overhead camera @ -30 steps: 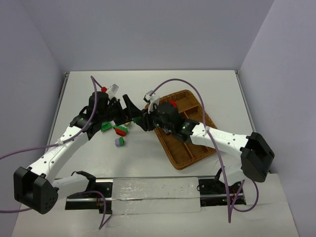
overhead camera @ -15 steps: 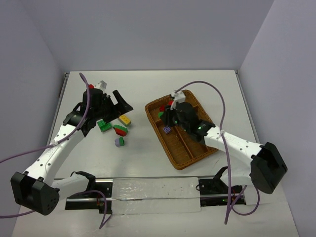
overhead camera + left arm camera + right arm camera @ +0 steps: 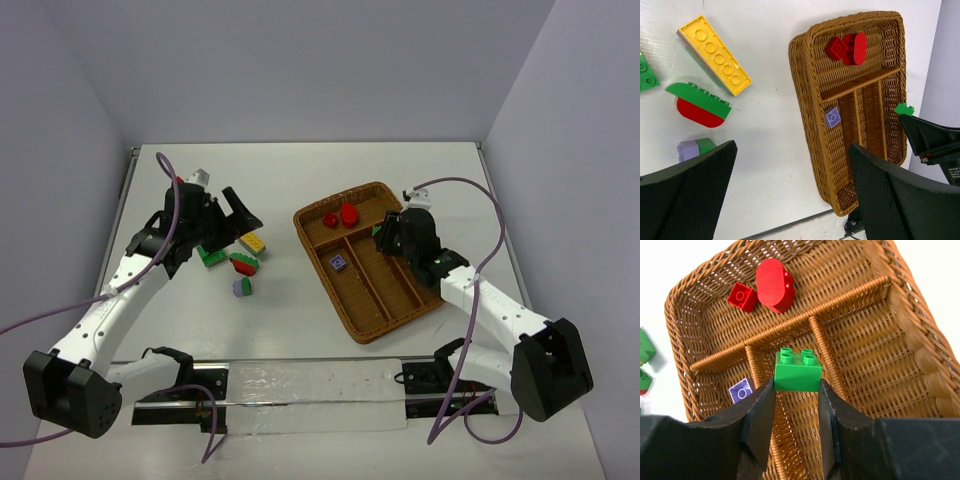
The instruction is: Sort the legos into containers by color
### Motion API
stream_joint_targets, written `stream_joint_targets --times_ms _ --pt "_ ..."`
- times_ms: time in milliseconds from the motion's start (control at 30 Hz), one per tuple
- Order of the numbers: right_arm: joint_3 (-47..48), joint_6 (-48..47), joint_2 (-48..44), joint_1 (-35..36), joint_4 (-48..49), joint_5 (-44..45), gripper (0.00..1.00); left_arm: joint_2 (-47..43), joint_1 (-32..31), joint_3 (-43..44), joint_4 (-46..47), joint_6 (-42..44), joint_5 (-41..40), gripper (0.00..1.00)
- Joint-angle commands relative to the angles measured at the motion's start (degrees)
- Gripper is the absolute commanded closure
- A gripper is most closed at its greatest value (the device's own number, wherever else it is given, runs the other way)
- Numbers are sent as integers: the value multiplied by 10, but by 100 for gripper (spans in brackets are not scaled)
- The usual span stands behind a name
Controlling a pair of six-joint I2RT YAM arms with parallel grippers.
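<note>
In the right tool [image 3: 795,388], over the tray [image 3: 926,366], a green lego [image 3: 798,372] sits pinched

Bright, even light; soft shadows on the white bench [image 3: 300,330]; brown woven wicker tray [image 3: 920,355] rim seems blurred close to the right wrist camera.
</note>
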Motion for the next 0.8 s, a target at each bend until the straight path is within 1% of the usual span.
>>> stream_joint_targets --times_ms 0,167,233,300,333,367,400,433,467,500,600,667,700,733,767 --pt "-4 12 7 -4 16 -25 100 -8 3 -5 14 -7 5 1" --pt "-10 12 19 -4 26 -41 100 -7 4 -6 15 -6 5 1" --pt "-11 10 36 -4 28 -49 97 -2 3 -5 14 -5 6 1" --pt "-11 11 47 -4 31 -52 91 5 3 -3 10 -5 4 1" --pt "-11 13 50 -4 31 -54 84 6 4 -2 6 -4 2 1" --pt "-11 13 54 -4 31 -54 79 7 4 -2 6 -3 1 0" --pt "-10 13 60 -4 31 -60 70 9 4 -1 4 1 3 1" --pt "-8 12 64 -4 31 -66 57 10 4 -1 1 3 2 1" --pt "-5 11 67 -4 30 -68 39 12 5 1 -4 3 -4 1" --pt "0 10 69 -2 27 -68 32 15 6 2 -11 3 -14 1" --pt "6 8 56 1 22 -67 24 24 19 2 -30 2 -32 2" --pt "10 5 41 2 15 -65 22 29 23 0 -36 4 -42 4" --pt "13 4 31 3 12 -62 22 32 23 -4 -38 7 -48 9" --pt "15 3 22 3 9 -59 22 33 23 -9 -36 9 -49 11" --pt "17 2 12 5 6 -57 22 36 23 -16 -31 11 -50 17"
